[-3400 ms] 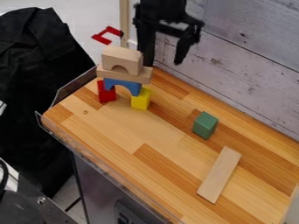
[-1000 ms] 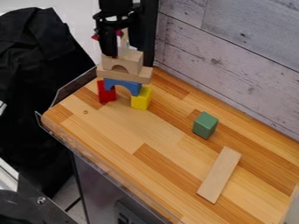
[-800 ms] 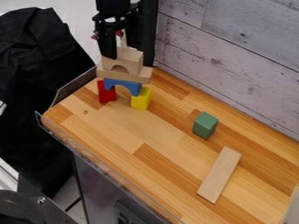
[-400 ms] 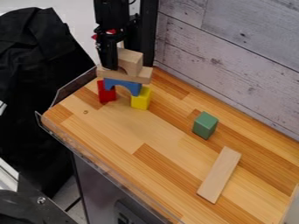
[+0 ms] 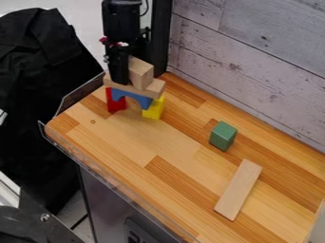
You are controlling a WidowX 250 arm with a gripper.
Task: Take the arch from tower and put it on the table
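Wooden arch (image 5: 141,71) tops five-piece tower (image 5: 154,89), far left by counter (image 5: 127,137) edge. Hand (image 5: 119,79) seemingly against arch's left; cannot tell whether clenched. Wide stretch between tower and one green block (image 5: 223,136), one plank (image 5: 238,190).

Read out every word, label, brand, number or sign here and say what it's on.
Pale marks on the dark panel below the table: cut off by the view's edge, unreadable.
Pale patch on the black cloth: too small to read.
Blocks: no writing I can make out.
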